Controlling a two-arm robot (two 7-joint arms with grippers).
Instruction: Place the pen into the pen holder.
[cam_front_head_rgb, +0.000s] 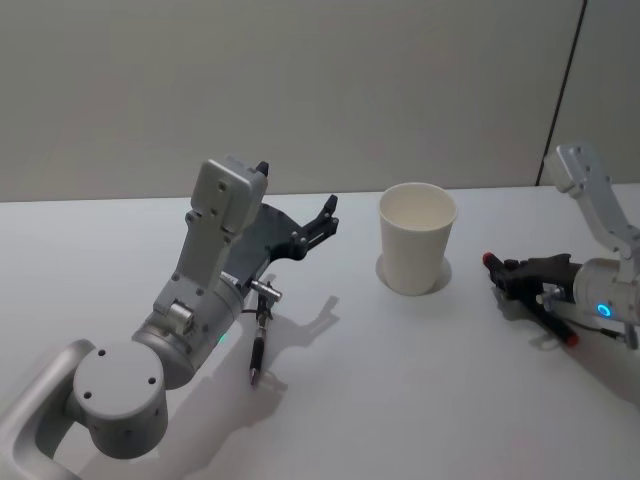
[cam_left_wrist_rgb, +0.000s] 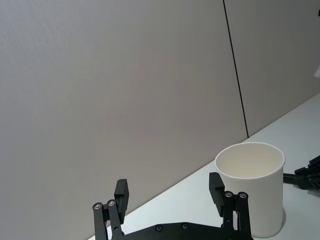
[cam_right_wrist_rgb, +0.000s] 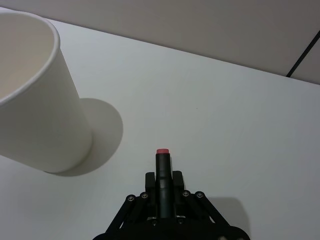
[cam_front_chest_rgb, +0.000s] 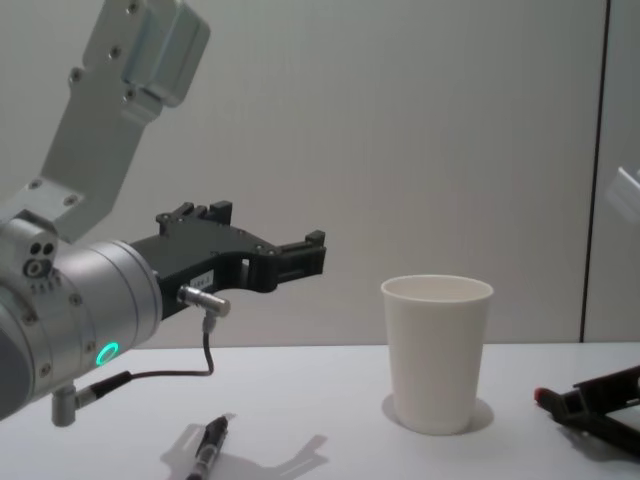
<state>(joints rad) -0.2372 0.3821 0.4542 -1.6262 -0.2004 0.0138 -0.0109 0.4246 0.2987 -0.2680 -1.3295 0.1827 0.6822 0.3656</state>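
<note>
Right gripper (cam_right_wrist_rgb: 162, 176) is pinched tight on a dark pen with a red tip (cam_right_wrist_rgb: 162, 159), sitting low over the table (cam_front_head_rgb: 400, 400). The white pen holder (cam_front_head_rgb: 415, 250) stands upright just ahead and to its left, not touching. Past that, the left gripper (cam_front_chest_rgb: 300, 255) hangs up in the air, fingers spread and empty, with a second black pen (cam_front_head_rgb: 258, 350) lying flat on the table under its wrist.
</note>
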